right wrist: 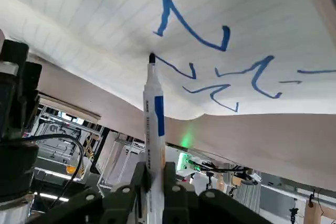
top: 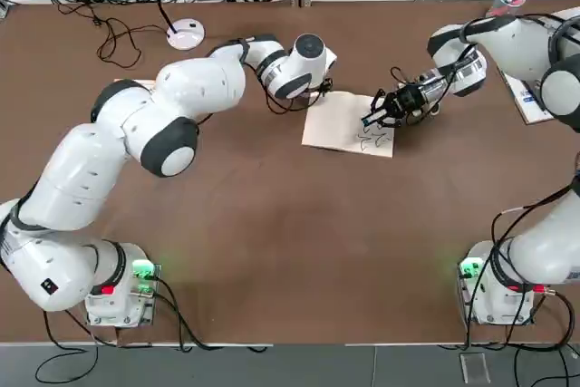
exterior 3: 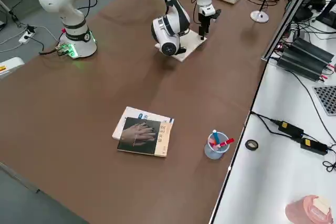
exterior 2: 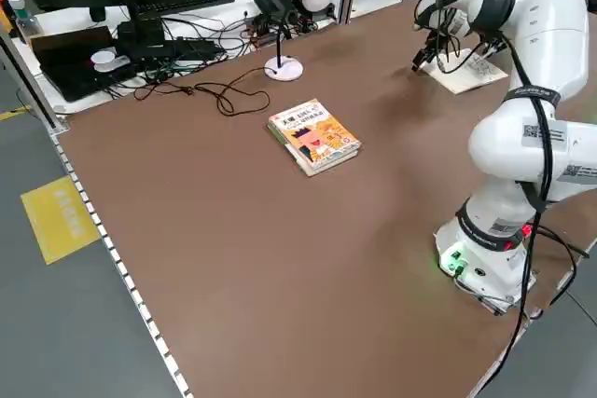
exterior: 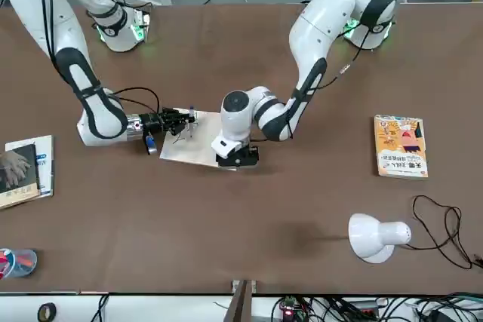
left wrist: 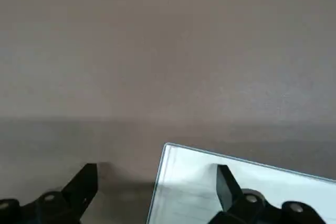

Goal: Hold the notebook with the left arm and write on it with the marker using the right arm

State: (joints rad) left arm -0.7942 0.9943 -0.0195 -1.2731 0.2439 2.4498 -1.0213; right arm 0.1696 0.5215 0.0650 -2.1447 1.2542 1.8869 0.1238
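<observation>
Our right hand clenched on one marker, tip touching one notebook; our left hand spread, one finger on notebook corner.

two robot arms, left arm and right arm; one notebook; one marker; three closed books, a yellow-orange book, a grey-covered book and a white book under it; one clear cup of pens; one white lamp; one tape roll.

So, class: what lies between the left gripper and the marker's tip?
Only the notebook's own page, with blue scribbles beside the marker. The top view shows it: left gripper on one corner, right gripper opposite.
</observation>
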